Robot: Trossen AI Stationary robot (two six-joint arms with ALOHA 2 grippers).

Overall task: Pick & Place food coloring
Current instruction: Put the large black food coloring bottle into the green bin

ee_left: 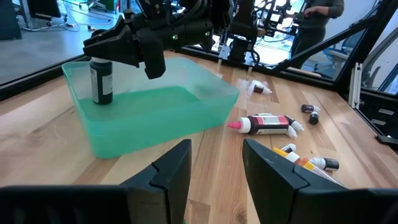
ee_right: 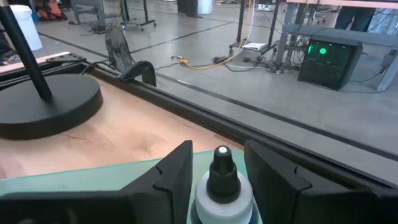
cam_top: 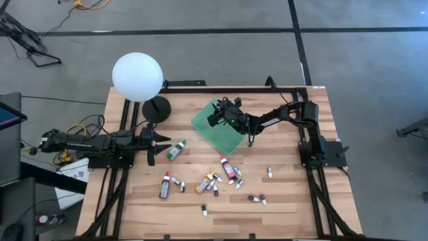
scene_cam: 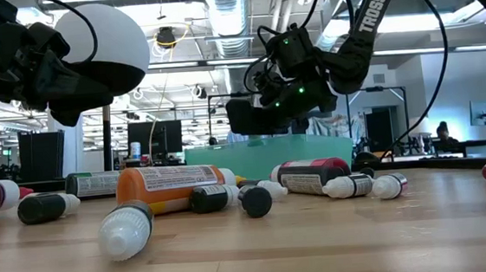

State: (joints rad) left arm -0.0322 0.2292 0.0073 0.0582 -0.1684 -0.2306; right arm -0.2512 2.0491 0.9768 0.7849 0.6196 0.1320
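A green square tray (cam_top: 224,137) lies at the table's middle, toward the far edge. One dark food coloring bottle (ee_left: 102,82) stands upright inside it near a far corner. My right gripper (cam_top: 214,118) reaches over the tray from the table's right and is still part open at that bottle (ee_right: 219,186). Several more food coloring bottles (cam_top: 210,182) lie on their sides on the wood in front of the tray, among them a pink-capped one (cam_top: 228,167) and a green-capped one (cam_top: 176,150). My left gripper (ee_left: 216,146) waits open at the table's left, nothing between its fingers. My right gripper holds its two fingers open at the bottle's upper part, at the white shoulder (ee_right: 239,199) below the black nozzle. The fingers come almost level from the table's right, slanting slightly down. The bottle is upright with its base (ee_left: 103,99) low in the tray; whether it rests on the floor I cannot tell.
A white globe lamp (cam_top: 137,77) on a black base (cam_top: 157,109) stands left of the tray, near the far edge. A green-capped bottle lies on the wood between my left gripper (cam_top: 162,139) and the tray. Black frame rails run along the table's sides.
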